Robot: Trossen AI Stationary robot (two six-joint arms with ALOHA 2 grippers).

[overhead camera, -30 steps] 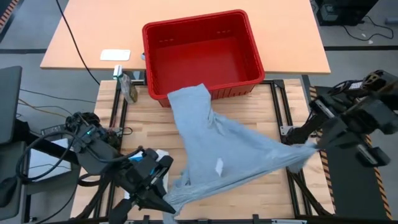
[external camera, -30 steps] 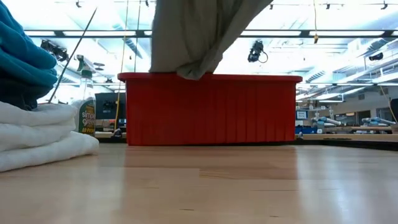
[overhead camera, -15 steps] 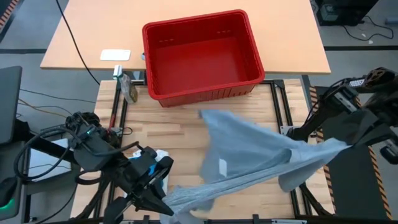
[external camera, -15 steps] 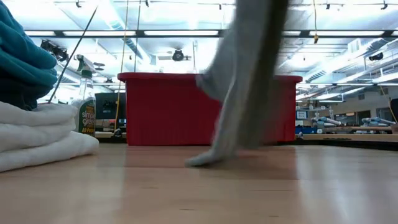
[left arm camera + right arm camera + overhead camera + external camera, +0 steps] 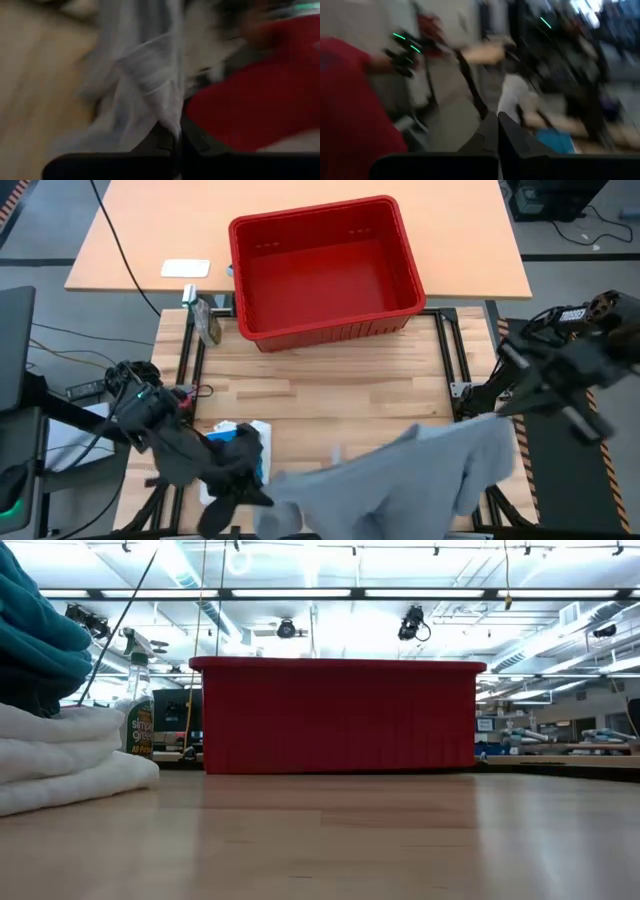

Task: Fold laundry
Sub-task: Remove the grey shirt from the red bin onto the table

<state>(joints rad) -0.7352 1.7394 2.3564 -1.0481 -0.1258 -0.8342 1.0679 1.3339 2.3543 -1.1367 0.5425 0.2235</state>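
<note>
Grey garment [image 5: 420, 470] stretched along frame bottom, left gripper [image 5: 255, 498] and right gripper [image 5: 500, 412] jaws clamped on its ends, red basket [image 5: 325, 268] upper centre

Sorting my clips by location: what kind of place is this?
Probably a robotics lab or workshop: long ceiling strip lights, more robot arms on benches behind, and a red basket on the wooden worktable.

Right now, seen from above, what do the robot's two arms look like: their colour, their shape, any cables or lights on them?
Both arms are dark, nearly black, built of thick jointed segments. The left arm shows a small green-blue light near one joint, and black cables loop beside it. The right arm looks blocky, with a brass-coloured round part at its far end. Each wrist ends in two slim dark fingers.
</note>
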